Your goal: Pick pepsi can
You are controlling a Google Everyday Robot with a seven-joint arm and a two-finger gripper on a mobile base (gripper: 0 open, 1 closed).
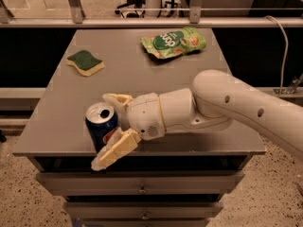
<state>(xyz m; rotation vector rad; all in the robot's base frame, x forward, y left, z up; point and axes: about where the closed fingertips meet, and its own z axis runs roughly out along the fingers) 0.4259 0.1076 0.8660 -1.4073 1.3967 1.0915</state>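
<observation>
pepsi can point(101, 124) | upright between fingers point(113, 150) | fingers spread apart | table point(61, 112) front edge

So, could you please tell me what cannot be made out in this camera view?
- The pepsi can: most of its logo is hidden by the near finger of the open gripper, which straddles it at the table's front left.
- Contact: whether the far finger touches the can is hidden behind the can.
- The arm: its shoulder and base are cut off by the right edge.
</observation>
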